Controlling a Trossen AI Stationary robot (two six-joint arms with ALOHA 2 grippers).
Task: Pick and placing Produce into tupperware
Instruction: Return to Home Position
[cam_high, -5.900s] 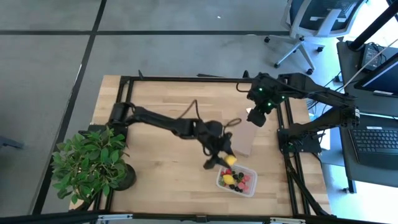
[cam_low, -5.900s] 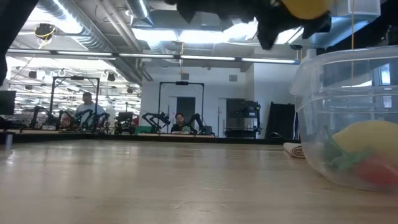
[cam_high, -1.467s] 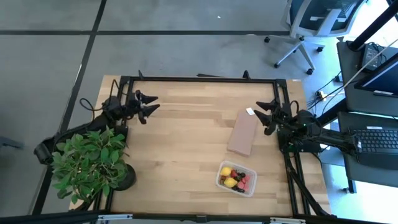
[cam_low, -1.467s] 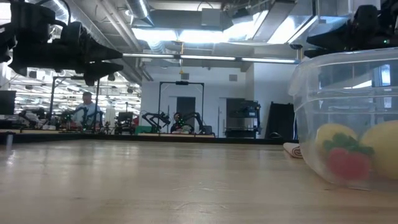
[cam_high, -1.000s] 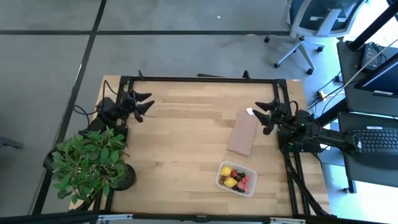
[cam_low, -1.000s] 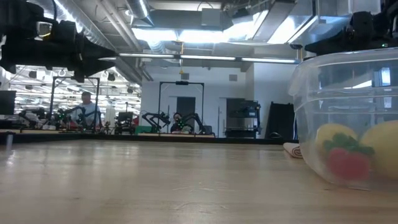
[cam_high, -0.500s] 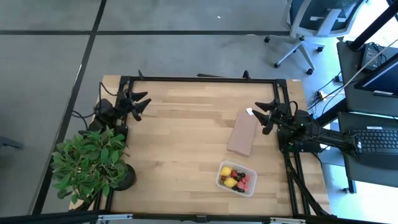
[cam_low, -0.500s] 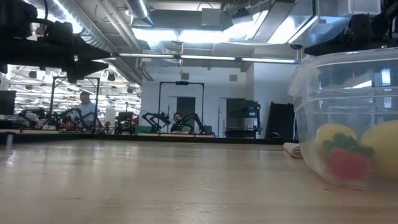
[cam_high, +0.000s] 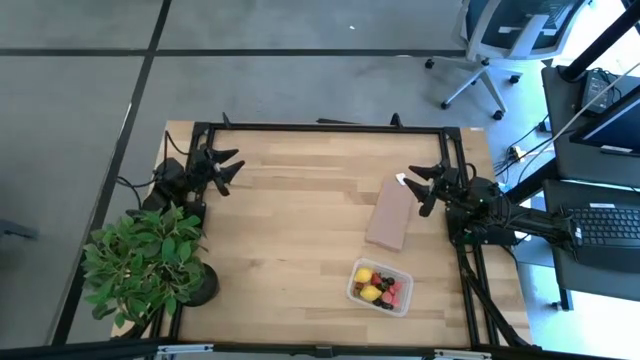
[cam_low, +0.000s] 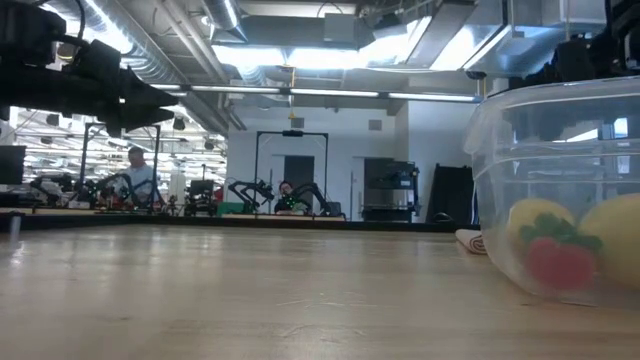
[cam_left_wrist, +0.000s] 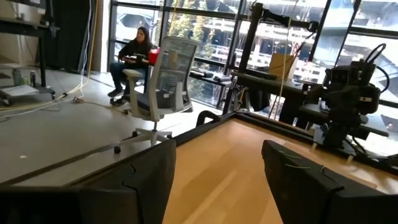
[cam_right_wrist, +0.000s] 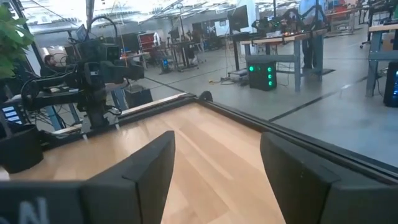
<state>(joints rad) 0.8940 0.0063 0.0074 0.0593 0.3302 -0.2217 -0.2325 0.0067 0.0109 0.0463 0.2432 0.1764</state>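
Observation:
The clear tupperware stands on the table near its near edge, right of centre; in the low view the tupperware fills the right side. The produce lies inside it: yellow lemon-like, red and dark pieces, with a red piece and yellow ones seen through the wall. My left gripper is open above the table's far left corner. My right gripper is open at the table's right edge, beside the brown block. Neither holds anything.
A flat brown block lies right of centre, between the tupperware and my right gripper. A leafy potted plant stands at the near left corner. A black frame runs along the table's edges. People sit at desks in the room beyond.
My left gripper has drawn back a long way toward the table's far left corner and now holds still there. My right gripper stays at the right edge. The tupperware has not moved; a yellow piece that my left gripper held now lies in it.

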